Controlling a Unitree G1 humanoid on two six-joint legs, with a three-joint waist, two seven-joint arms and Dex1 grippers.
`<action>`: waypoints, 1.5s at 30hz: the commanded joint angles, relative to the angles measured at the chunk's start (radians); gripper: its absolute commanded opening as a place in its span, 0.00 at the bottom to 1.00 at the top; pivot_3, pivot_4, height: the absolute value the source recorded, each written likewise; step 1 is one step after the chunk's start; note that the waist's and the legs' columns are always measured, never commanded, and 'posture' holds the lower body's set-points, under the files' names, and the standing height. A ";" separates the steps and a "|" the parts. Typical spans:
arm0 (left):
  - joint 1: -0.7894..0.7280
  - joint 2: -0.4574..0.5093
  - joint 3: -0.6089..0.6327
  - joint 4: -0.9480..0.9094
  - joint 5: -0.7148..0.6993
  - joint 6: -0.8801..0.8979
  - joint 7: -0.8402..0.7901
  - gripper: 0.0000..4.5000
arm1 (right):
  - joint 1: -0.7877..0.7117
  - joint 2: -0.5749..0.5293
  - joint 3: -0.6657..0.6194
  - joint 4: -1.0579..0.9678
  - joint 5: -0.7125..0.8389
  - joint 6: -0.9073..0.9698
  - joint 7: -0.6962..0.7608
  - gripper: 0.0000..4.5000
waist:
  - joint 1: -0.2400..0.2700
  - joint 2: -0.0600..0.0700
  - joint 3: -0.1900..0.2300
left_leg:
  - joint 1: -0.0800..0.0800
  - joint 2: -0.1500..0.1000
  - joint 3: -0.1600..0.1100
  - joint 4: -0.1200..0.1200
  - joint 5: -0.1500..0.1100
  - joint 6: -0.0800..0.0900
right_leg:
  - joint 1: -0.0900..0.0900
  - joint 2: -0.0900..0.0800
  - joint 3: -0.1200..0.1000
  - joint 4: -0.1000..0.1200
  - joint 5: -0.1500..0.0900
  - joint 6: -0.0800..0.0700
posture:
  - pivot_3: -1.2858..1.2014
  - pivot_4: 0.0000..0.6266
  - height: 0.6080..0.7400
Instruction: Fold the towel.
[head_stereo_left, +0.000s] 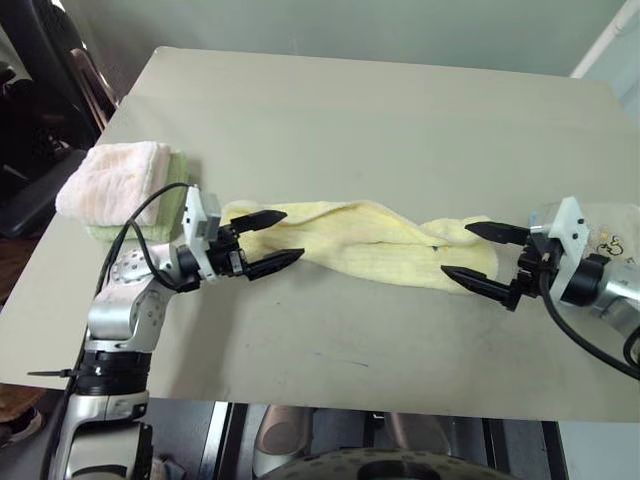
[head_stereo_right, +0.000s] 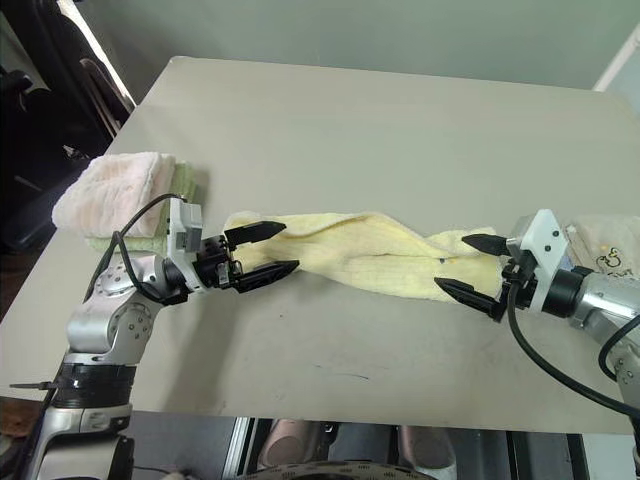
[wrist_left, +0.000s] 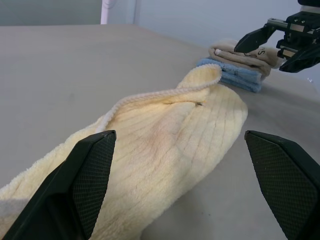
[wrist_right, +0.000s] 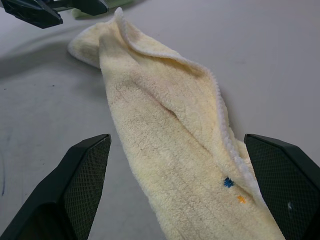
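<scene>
Left tool (head_stereo_left: 267, 240) wide open at the towel's (head_stereo_left: 370, 243) left end, fingers splayed above and below the tip, holding nothing. Right tool (head_stereo_left: 487, 257) equally wide open at the opposite end, jaws bracketing the cloth without closing on it.

Towel stretched lengthwise across the middle of the counter (head_stereo_left: 380, 110), between the two tools, bunched and half-twisted along its run rather than spread flat. Rolled hem edge riding up along the top in the left wrist view; small blue and orange marks near the right end in the right wrist view.

Soft, thick terry by the look of it: light, limp, no stiffness to hold a shape once lifted. Likely to sag and droop between two grip points, and to drag on the counter rather than slide cleanly. Not fragile, not slippery; nubby pile should give the fingers good purchase.

Best taken at the very ends, pinching through the corded hem where the cloth is doubled and firmest. Twist probably needs shaking or pulling out before any neat fold. Risk of grabbing only the top layer of a bunched end.

Pink stack (head_stereo_left: 115, 180) just behind the left tool; blue and beige cloths (wrist_left: 240, 67) behind the right tool.
</scene>
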 joint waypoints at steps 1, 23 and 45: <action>0.010 0.014 0.027 0.003 0.004 -0.034 -0.023 0.99 | -0.032 -0.010 -0.003 0.005 -0.001 -0.019 0.017 1.00 | -0.001 0.000 0.000 | 0.000 0.000 0.000 0.000 0.000 0.000 | 0.000 0.000 0.000 0.000 0.000 0.000 | 0.52 0.24 1.00; -0.002 -0.032 0.003 0.037 0.033 -0.086 -0.042 0.99 | -0.286 -0.122 0.222 0.421 -0.343 -0.392 0.260 1.00 | -0.005 0.000 0.000 | 0.000 0.001 0.000 0.000 0.000 0.000 | -0.001 0.000 0.000 0.001 0.002 -0.002 | 0.52 0.24 1.00; 0.046 -0.032 0.021 0.013 0.058 -0.146 -0.012 0.99 | -0.612 0.000 0.386 0.998 -0.629 -0.893 0.353 1.00 | -0.009 0.000 0.000 | 0.002 0.004 0.000 0.000 0.001 0.002 | -0.002 -0.001 -0.001 0.002 0.007 -0.008 | 0.52 0.24 1.00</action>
